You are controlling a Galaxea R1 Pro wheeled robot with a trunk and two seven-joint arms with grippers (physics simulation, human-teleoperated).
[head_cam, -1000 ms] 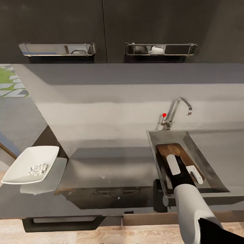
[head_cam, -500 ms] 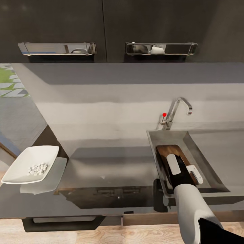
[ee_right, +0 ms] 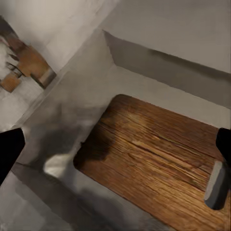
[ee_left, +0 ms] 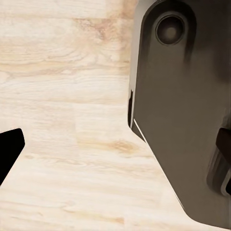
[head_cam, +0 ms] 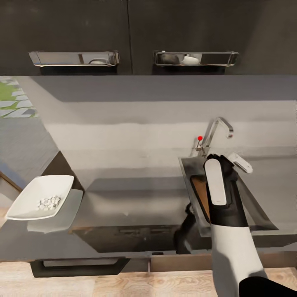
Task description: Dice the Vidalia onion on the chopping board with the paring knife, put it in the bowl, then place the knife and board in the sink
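The brown chopping board (ee_right: 154, 159) lies flat in the grey sink (ee_right: 72, 106). In the head view only a strip of the chopping board (head_cam: 201, 192) shows beside my right forearm, inside the sink (head_cam: 186, 171). My right gripper (ee_right: 115, 149) hangs open above the board, holding nothing. The white bowl (head_cam: 27, 198) stands at the left end of the countertop (head_cam: 132, 194) with the diced onion (head_cam: 49, 202) in it. My left gripper (ee_left: 115, 149) is open down by the robot's dark base. The Vidalia onion and the paring knife are out of view.
A chrome tap (head_cam: 216, 132) with a red knob (head_cam: 200, 138) rises behind the sink, close to my right wrist. Black upper cabinets (head_cam: 123, 33) hang over the worktop. Pale wood floor (ee_left: 67, 120) lies below, beside the robot's base (ee_left: 187, 106).
My right arm has lifted up off the chopping board and moved back toward the tap. The board stays in the sink. The head view shifted slightly.
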